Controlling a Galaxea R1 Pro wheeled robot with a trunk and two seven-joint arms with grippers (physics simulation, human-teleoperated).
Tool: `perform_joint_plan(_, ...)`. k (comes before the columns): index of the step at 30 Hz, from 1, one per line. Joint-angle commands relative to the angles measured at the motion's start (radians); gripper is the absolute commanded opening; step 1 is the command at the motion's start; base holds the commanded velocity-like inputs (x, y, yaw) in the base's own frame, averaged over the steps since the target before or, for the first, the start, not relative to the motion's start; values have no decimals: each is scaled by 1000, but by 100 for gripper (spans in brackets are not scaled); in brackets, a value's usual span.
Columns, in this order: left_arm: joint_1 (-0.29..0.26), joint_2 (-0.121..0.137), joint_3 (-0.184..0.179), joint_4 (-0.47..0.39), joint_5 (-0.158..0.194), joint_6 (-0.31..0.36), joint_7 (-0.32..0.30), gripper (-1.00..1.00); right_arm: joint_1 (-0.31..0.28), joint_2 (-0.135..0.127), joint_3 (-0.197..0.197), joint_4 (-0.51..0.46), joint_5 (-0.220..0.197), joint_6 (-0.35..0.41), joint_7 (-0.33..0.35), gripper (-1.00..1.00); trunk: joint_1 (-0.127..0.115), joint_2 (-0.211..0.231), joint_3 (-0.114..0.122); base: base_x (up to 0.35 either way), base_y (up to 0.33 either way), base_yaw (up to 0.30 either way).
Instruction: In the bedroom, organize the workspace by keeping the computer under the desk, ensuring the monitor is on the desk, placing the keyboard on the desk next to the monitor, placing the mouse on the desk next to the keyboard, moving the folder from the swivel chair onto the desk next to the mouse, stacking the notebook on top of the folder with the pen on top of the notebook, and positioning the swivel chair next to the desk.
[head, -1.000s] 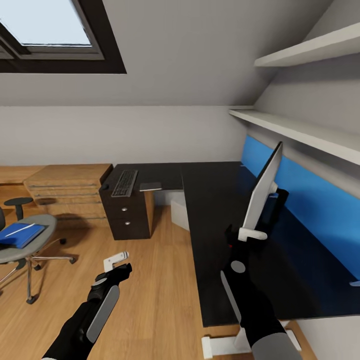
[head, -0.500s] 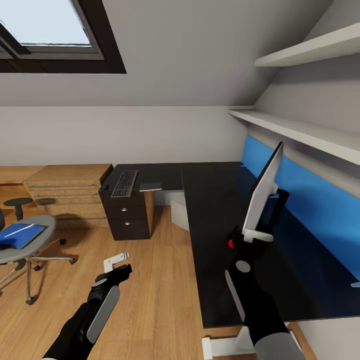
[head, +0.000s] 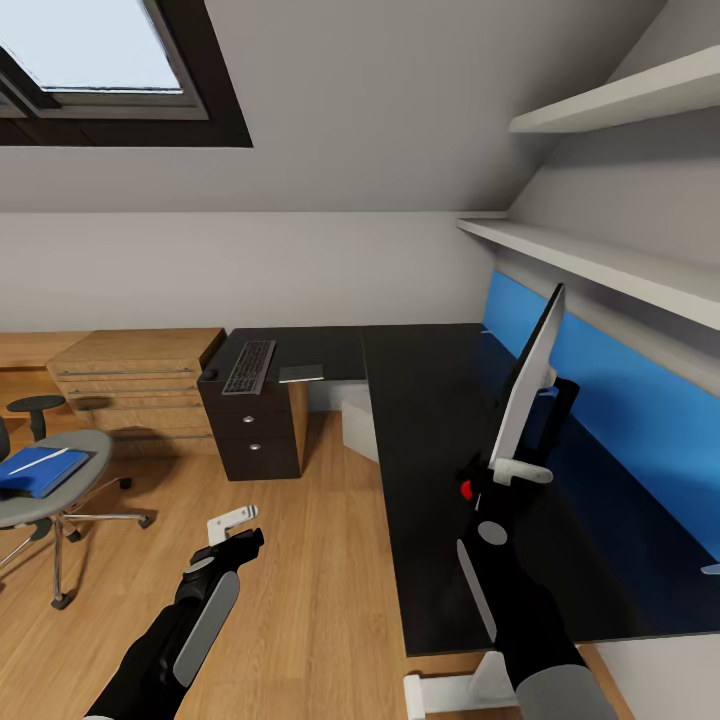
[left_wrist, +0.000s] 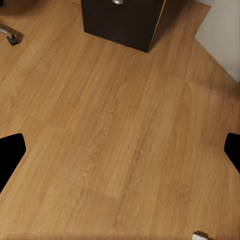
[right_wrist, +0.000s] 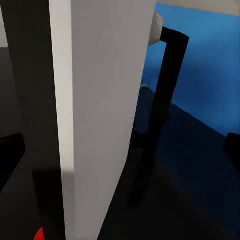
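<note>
Monitor (head: 527, 385) on desk (head: 440, 470), right end effector (head: 497, 470) open around its edge

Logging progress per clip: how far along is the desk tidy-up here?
Early. The wide white-backed monitor stands on the glossy black L-shaped desk, the right gripper at its lower edge. The slim grey keyboard lies at the desk's far end. The bright blue folder lies on the grey swivel chair, away from the desk. The left gripper is empty.

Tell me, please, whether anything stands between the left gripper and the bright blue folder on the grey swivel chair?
Nothing visible does: only bare wood floor lies between the left gripper and the flat blue folder, which rests on the grey swivel chair's seat.
</note>
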Motion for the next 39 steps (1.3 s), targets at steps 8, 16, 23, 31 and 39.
perform_joint_plan(8, -1, 1, -4, -2, 8, 2, 10, 100, -1, -1, 1, -1, 8, 6, -10, 100, 0, -1, -2, 0, -70, 0)
perform_joint_plan(16, -1, 1, -4, -2, 9, 2, 9, 100, 0, -1, 1, -1, 8, 6, -13, 100, 0, -1, -2, -14, -81, 0)
perform_joint_plan(23, -1, 1, -4, -2, 8, 2, 11, 100, 0, 0, 1, -1, 8, 6, -13, 100, 0, -1, -2, -202, -202, 0)
perform_joint_plan(31, -1, 1, -5, -2, 7, 2, 11, 100, -1, 0, 1, 0, 8, 6, -13, 100, 0, -1, -2, -244, -240, 0)
perform_joint_plan(39, -1, 1, -3, -2, 7, 1, 8, 100, -1, -1, 1, 0, 8, 6, -12, 100, 0, -1, -2, -117, -240, 0)
